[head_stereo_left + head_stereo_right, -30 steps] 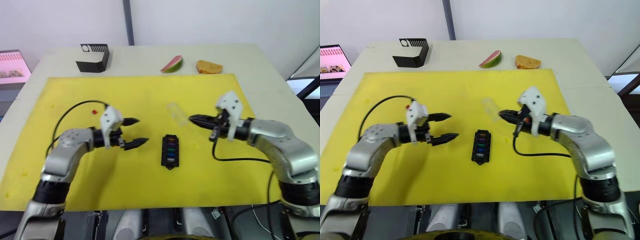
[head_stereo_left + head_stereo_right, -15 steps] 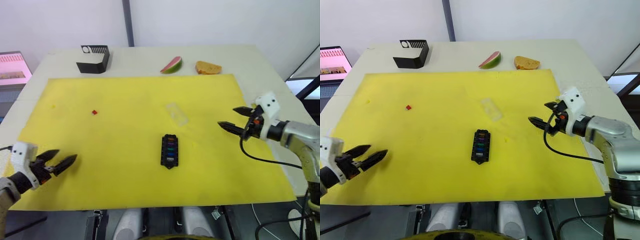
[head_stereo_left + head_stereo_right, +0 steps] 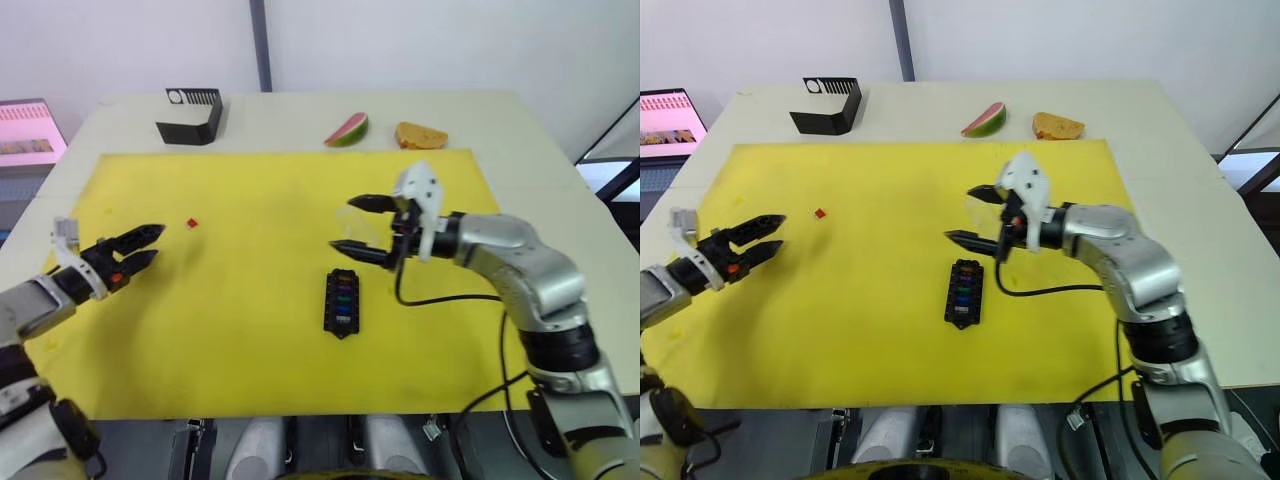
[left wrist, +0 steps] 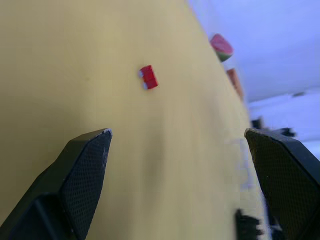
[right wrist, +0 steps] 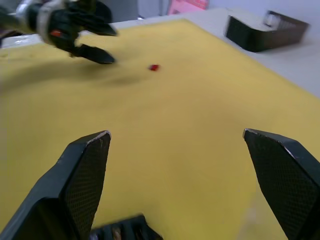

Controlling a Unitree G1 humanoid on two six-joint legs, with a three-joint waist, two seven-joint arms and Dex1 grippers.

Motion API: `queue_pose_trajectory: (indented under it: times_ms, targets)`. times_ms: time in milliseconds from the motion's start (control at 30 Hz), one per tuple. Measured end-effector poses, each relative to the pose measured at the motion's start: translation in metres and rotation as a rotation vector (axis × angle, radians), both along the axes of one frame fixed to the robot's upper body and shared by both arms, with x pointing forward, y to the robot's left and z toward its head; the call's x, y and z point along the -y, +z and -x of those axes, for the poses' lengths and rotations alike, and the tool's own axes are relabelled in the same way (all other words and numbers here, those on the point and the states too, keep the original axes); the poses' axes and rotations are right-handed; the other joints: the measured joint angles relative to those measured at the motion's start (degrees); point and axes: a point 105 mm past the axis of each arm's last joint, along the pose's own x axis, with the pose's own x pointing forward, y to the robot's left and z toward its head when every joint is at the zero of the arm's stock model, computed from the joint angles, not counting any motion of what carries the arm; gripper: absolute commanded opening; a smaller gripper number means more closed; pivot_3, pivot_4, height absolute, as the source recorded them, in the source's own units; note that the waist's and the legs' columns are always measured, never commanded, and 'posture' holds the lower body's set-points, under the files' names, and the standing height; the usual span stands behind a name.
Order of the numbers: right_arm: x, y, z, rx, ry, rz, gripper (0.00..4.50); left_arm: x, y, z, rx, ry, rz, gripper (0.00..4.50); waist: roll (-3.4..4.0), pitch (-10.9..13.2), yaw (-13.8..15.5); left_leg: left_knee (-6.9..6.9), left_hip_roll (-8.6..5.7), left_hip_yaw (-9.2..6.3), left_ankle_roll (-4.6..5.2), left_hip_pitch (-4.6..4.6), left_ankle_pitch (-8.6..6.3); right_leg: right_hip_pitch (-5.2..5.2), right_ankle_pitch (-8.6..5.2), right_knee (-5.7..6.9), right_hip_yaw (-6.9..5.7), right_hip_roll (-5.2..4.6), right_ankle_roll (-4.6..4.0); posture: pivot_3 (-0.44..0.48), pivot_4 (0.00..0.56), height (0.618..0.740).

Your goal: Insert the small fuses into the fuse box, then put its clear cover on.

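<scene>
The black fuse box (image 3: 341,302) lies mid-mat with several coloured small fuses (image 3: 342,296) in its slots. One red fuse (image 3: 192,223) lies loose on the yellow mat (image 3: 250,350), also seen in the left wrist view (image 4: 148,77). My left gripper (image 3: 152,244) is open, just left of that red fuse and apart from it. My right gripper (image 3: 345,224) is open and empty, hovering just beyond the fuse box. The clear cover (image 3: 362,222) shows faintly on the mat at the right fingers, partly hidden by them.
A bigger black angular holder (image 3: 190,115) stands at the table's back left. A watermelon slice (image 3: 346,129) and a piece of bread (image 3: 420,134) lie behind the mat. A pink screen (image 3: 28,130) sits off the left edge.
The right gripper went from shut to open. Both arms swung outward, then came back in: the right to the cover beyond the fuse box, the left to beside the red fuse.
</scene>
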Motion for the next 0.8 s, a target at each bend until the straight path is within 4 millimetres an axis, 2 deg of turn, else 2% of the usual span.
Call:
queue_pose_trajectory:
  times_ms: [133, 300, 800]
  targets:
    - [-0.019, 0.002, 0.0, 0.013, 0.041, -0.017, 4.48, 0.006, -0.002, -0.013, -0.022, -0.013, 0.081, 4.5, 0.0, 0.0, 0.1, 0.0, -0.02, -0.01, -0.02, -0.03, 0.01, -0.04, 0.0, 0.02, 0.0, -0.01, 0.0, 0.0, 0.15, 0.74]
    - [-0.028, 0.002, 0.0, 0.028, 0.042, -0.019, 4.48, 0.011, -0.002, -0.03, -0.033, -0.009, 0.118, 4.5, -0.04, 0.0, 0.5, 0.0, -0.04, -0.02, -0.05, -0.03, 0.03, -0.03, 0.0, 0.03, 0.0, -0.02, 0.0, 0.0, 0.15, 0.74]
    - [-0.021, 0.0, 0.001, 0.049, -0.015, 0.006, 4.48, 0.03, -0.006, -0.056, -0.041, -0.026, 0.102, 4.5, -0.04, 0.0, 0.9, 0.04, -0.16, -0.09, -0.05, -0.01, 0.04, -0.03, 0.0, 0.24, 0.0, -0.12, 0.0, 0.0, 0.15, 0.74]
